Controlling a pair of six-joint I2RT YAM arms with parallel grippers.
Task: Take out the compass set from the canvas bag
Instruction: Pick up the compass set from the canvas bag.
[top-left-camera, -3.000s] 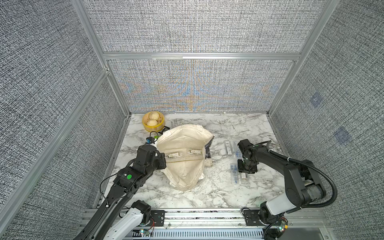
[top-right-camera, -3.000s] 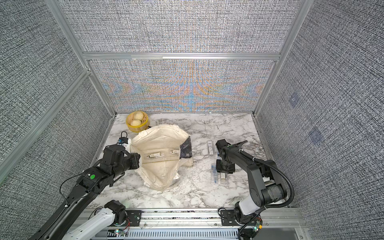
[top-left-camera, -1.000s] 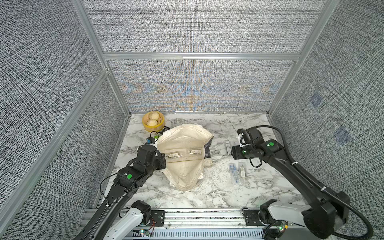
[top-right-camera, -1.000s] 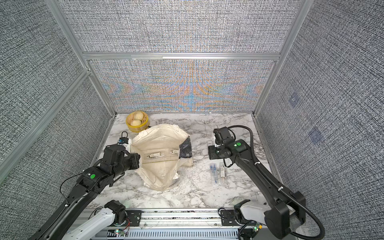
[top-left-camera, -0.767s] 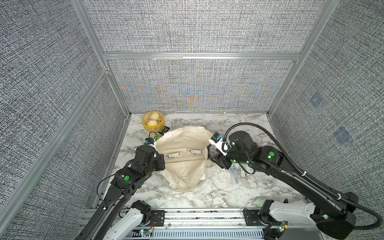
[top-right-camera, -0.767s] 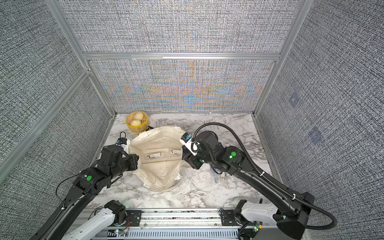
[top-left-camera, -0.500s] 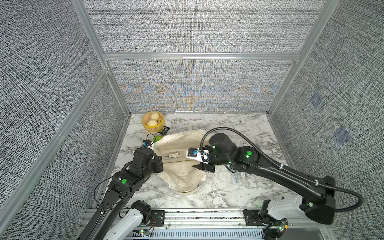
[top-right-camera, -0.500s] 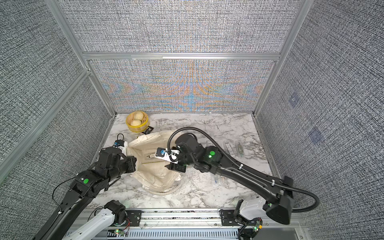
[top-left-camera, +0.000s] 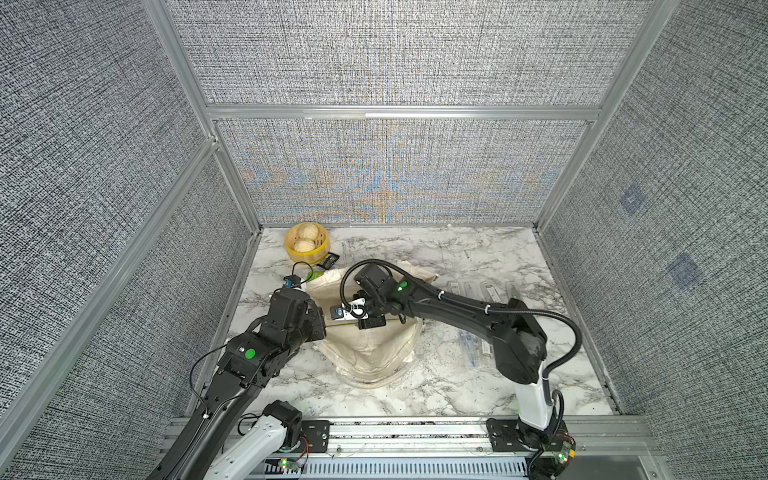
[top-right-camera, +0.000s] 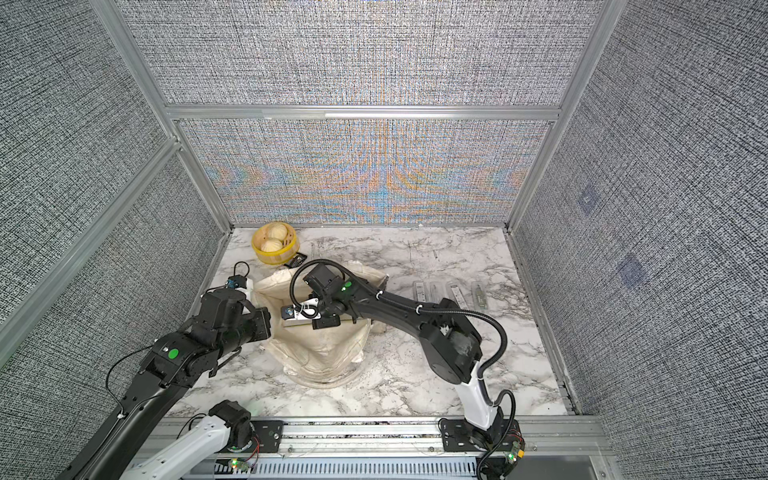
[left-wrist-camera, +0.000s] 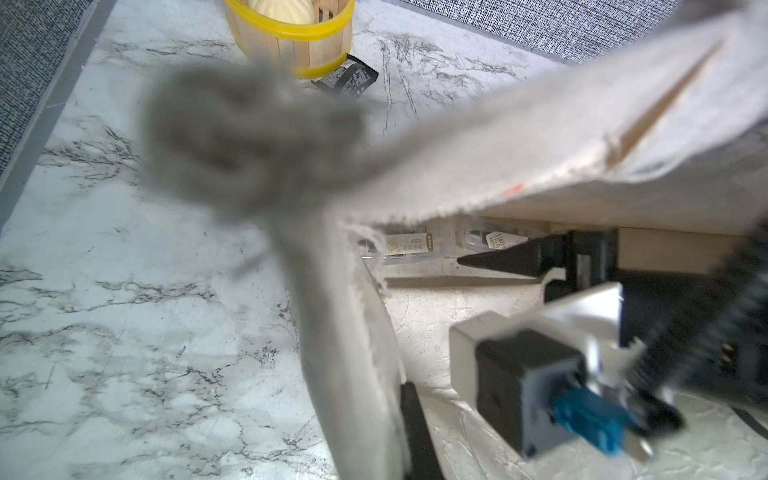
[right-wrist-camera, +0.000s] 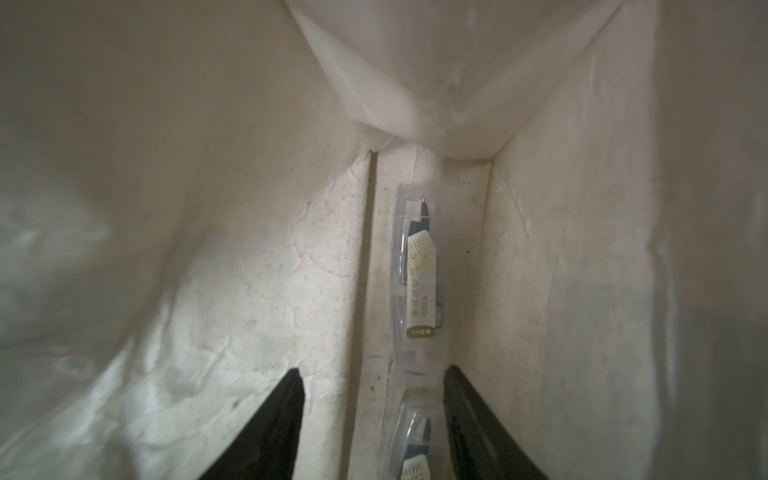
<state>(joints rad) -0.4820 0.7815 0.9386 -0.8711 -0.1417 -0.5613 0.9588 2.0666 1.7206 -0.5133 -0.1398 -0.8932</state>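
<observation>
two arms meet at one canvas bag (top-left-camera: 370, 353), slumped at the middle of the marble desk (top-left-camera: 457, 386).

left pincer (top-left-camera: 319, 323): clenched on the bag's cream rim at its left side and holding the cloth off the desk, so that the mouth gapes.

right pincer (right-wrist-camera: 372, 372): reached down inside the bag, jaws parted, gripping nothing. in both top views its tip is hidden by its own hand.

farther compass set (right-wrist-camera: 417, 282): a clear case with a gold label, lying along the bottom crease of the cream lining. nearer compass set (right-wrist-camera: 411, 436): end to end with the first, lying between the two black fingers (right-wrist-camera: 274, 419). whether either finger touches it cannot be told. in the left wrist view both cases show under the lifted rim, with one right finger (left-wrist-camera: 498, 259) pointing at them.

elsewhere on the desk: a row of clear cases (top-left-camera: 494, 293) at the right, more clear cases (top-left-camera: 469, 347) beside the right arm's elbow, a yellow round basket (top-left-camera: 306, 249) with pale buns at the back left corner, and a black packet (top-left-camera: 330, 261) just beside it.
</observation>
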